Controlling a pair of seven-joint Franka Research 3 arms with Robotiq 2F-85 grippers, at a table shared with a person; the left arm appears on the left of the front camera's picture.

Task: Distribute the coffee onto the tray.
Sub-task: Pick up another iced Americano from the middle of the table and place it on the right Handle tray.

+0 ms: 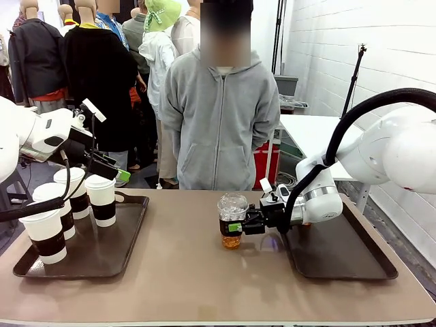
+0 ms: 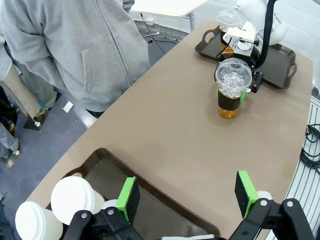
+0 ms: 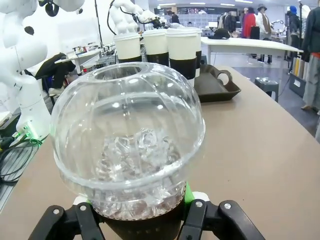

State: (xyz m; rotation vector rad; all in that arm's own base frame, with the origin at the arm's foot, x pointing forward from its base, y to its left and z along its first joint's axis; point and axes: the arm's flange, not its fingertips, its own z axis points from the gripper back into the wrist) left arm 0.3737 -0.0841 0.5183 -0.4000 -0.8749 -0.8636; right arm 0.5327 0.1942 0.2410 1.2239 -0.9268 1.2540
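Observation:
A clear dome-lidded coffee cup (image 1: 231,221) of amber liquid and ice stands at the middle of the table, just left of the right tray (image 1: 344,262). My right gripper (image 1: 236,227) is shut on its dark band, reaching in from the right; up close the dome (image 3: 127,132) rises above the fingers (image 3: 207,220). A second dome-lidded cup (image 2: 229,22) stands on the right tray behind that arm. Several white lidded cups with brown sleeves (image 1: 101,199) stand on the left tray (image 1: 129,255). My left gripper (image 2: 187,196) hangs open above that tray's near edge, holding nothing.
A person in a grey hoodie (image 1: 219,116) stands at the far side of the table, hands out of view. Bare tabletop (image 1: 177,272) lies between the two trays. A cable (image 1: 65,180) from the left arm hangs over the white cups.

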